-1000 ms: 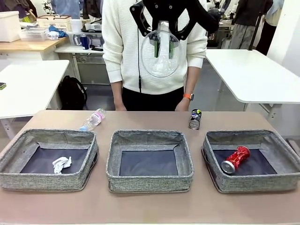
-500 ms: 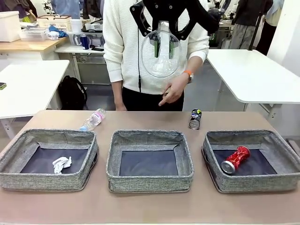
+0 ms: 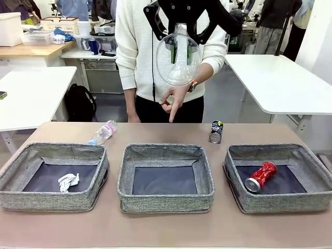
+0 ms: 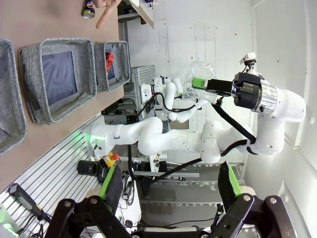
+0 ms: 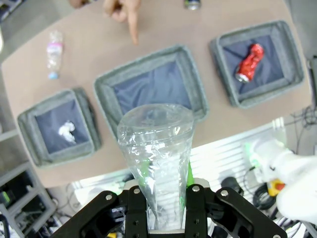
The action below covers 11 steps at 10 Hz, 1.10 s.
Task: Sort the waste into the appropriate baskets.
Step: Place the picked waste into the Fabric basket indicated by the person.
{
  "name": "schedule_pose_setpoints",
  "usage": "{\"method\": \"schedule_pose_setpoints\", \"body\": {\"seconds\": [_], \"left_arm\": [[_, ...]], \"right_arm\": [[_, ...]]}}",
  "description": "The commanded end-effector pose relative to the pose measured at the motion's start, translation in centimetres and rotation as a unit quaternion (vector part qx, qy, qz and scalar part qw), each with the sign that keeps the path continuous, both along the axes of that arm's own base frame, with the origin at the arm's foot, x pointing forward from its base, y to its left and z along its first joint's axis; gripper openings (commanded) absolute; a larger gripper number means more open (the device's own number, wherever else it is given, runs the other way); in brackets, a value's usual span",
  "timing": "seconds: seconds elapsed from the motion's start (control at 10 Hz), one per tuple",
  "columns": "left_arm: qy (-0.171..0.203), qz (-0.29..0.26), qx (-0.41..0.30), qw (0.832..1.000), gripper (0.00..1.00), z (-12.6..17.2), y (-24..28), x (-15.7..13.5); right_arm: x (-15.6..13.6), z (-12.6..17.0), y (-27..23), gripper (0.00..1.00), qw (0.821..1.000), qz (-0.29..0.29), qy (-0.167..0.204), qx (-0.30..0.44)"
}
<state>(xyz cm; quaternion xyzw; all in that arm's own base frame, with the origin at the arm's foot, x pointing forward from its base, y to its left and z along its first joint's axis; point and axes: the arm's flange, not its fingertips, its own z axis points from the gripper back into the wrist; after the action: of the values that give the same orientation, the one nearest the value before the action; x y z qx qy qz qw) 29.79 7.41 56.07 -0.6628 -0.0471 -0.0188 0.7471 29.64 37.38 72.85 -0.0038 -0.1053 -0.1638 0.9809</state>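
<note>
So, reading across from the left: your left gripper (image 4: 168, 184) is held away from the table, fingers spread wide with nothing between them.

The left basket (image 3: 52, 199) has the white paper wad (image 3: 68, 181) lying in it, so count that one as done. The clear bottle (image 3: 104, 132) lies on its side on the bare table just behind that basket's far right corner, not yet sorted. The middle basket (image 3: 165, 202) has only its dark bottom showing.

The person's hand (image 3: 174, 98) points one finger down toward the table near its far rim. You could fairly read that as a cue for where the next item goes.

Your right gripper (image 5: 158, 196) is clamped on the clear plastic cup (image 3: 178, 62), holding it high in the air over the middle of the table.

Farther right, the dark can (image 3: 216, 132) lies on the table just behind the right basket (image 3: 282, 203), and that basket holds the dented red can (image 3: 261, 176).

By my count two of five items are sorted and one is in your grip. The bottle and the dark can are left.
</note>
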Motion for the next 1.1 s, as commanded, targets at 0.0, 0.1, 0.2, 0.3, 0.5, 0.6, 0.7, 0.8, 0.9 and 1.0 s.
{"method": "schedule_pose_setpoints", "body": {"seconds": [0.0,0.1,0.2,0.3,0.5,0.6,0.7,0.8,0.9,1.0], "left_arm": [[-0.012,-0.005,-0.009,1.000,1.00,0.2,0.1,-0.1],[-0.012,-0.005,-0.009,1.000,1.00,0.2,0.1,-0.1],[-0.012,-0.005,-0.009,1.000,1.00,0.2,0.1,-0.1],[-0.012,-0.005,-0.009,1.000,1.00,0.2,0.1,-0.1],[-0.012,-0.005,-0.009,1.000,1.00,0.2,0.1,-0.1],[-0.012,-0.005,-0.009,1.000,1.00,0.2,0.1,-0.1],[-0.012,-0.005,-0.009,1.000,1.00,0.2,0.1,-0.1],[-0.012,-0.005,-0.009,1.000,1.00,0.2,0.1,-0.1],[-0.012,-0.005,-0.009,1.000,1.00,0.2,0.1,-0.1],[-0.012,-0.005,-0.009,1.000,1.00,0.2,0.1,-0.1]], "right_arm": [[-0.4,-0.2,-0.4,0.28,1.000,-0.002,-0.003,-0.004],[-0.4,-0.2,-0.4,0.28,1.000,-0.002,-0.003,-0.004],[-0.4,-0.2,-0.4,0.28,1.000,-0.002,-0.003,-0.004],[-0.4,-0.2,-0.4,0.28,1.000,-0.002,-0.003,-0.004],[0.4,-2.1,-0.1,0.28,1.000,0.016,-0.015,-0.014],[1.4,-5.1,-0.4,0.28,1.000,0.026,-0.008,-0.012],[2.4,-8.5,-1.6,0.28,0.999,0.053,0.011,0.003],[3.1,-11.3,-2.8,0.28,0.998,0.064,0.019,0.020],[3.8,-13.8,-3.7,0.28,0.998,0.058,0.022,0.026],[4.5,-16.3,-4.4,0.28,0.997,0.066,0.024,0.030]]}}
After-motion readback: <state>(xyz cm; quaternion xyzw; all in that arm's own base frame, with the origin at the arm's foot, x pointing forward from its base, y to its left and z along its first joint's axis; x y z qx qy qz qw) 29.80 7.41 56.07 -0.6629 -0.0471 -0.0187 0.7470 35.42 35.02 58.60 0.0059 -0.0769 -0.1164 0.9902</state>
